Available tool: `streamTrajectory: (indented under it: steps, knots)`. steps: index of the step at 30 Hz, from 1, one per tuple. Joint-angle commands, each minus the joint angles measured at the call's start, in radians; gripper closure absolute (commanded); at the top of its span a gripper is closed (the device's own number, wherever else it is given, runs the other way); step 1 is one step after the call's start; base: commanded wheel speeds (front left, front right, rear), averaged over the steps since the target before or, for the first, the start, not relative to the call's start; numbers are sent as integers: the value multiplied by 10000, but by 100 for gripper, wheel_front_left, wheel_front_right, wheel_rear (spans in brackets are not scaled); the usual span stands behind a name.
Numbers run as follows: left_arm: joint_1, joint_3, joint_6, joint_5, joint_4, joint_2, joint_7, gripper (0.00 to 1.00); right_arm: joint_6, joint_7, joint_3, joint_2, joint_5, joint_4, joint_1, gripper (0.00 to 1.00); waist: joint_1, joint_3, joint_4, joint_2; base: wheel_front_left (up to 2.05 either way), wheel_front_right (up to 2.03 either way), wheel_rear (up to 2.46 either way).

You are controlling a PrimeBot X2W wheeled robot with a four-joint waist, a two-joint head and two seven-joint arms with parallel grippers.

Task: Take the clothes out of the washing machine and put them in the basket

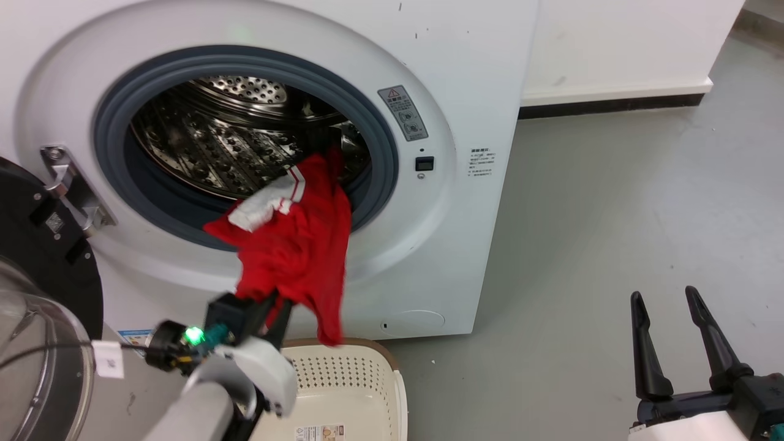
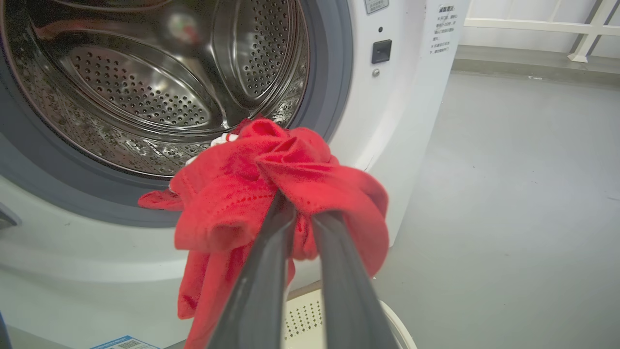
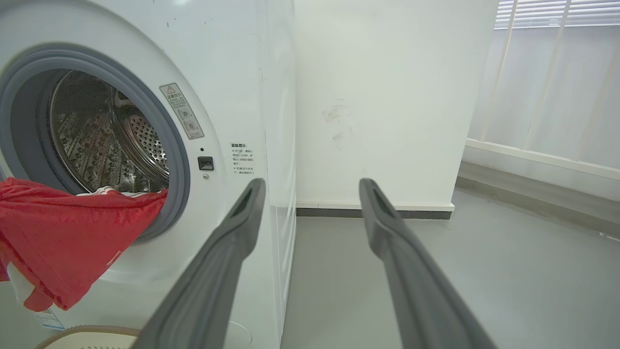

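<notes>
Presently, items left to right in the head view. Door [image 1: 43,245]: black-framed, swung open at the far left, clear of the porthole. Left gripper [image 1: 277,306]: fingers closed tight on a fold of the clothes [image 1: 294,245], with red cloth bunched over the tips in the left wrist view. Clothes: one red bundle with a white panel and striped trim. Its upper end is draped over the grey lip of the porthole and reaches just inside the drum [image 1: 220,141]. Its long axis runs roughly vertical, from that lip down past the gripper. The lowest hem hangs just above the far rim of the basket. Basket [image 1: 349,370]: cream, on the floor against the front of the washing machine [image 1: 465,257], directly beneath the held bundle and a little to its right (its base shows a paper label and no cloth). Right gripper [image 1: 664,297]: fingers spread apart, holding nothing, well apart over bare floor to the right. Judgement: the left arm is the nearer and already loaded. The coming move calls for drawing the upper end free of the lip, then carrying the bundle down and slightly rightward over the basket before letting go. The trailing end might snag on the lip.
</notes>
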Motion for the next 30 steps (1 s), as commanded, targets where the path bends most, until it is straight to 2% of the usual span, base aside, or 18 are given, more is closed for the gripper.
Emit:
streamTrajectory:
  steps: [1,8,15,23,30]
  knots:
    - [410,-167,31,77,-251,-22,-66,100,-7,-21,3,5,-14,29,118,0,3,-149,131,0,0,0,0]
    - [1592,-565,90,-165,-687,-207,161,100,-7,-21,93,3,7,80,196,0,3,-245,151,0,0,0,0]
    - [2126,-754,43,-363,-372,-424,219,100,-7,-21,187,3,14,59,182,0,3,-111,-13,0,0,0,0]
    - [2061,-492,7,-812,992,-898,78,100,-7,-21,207,3,-15,-28,-203,0,3,607,-388,0,0,0,0]
    - [1414,-336,-277,-951,2605,-1281,-6,100,-7,-21,196,3,65,-188,-869,0,3,1859,-731,0,0,0,0]
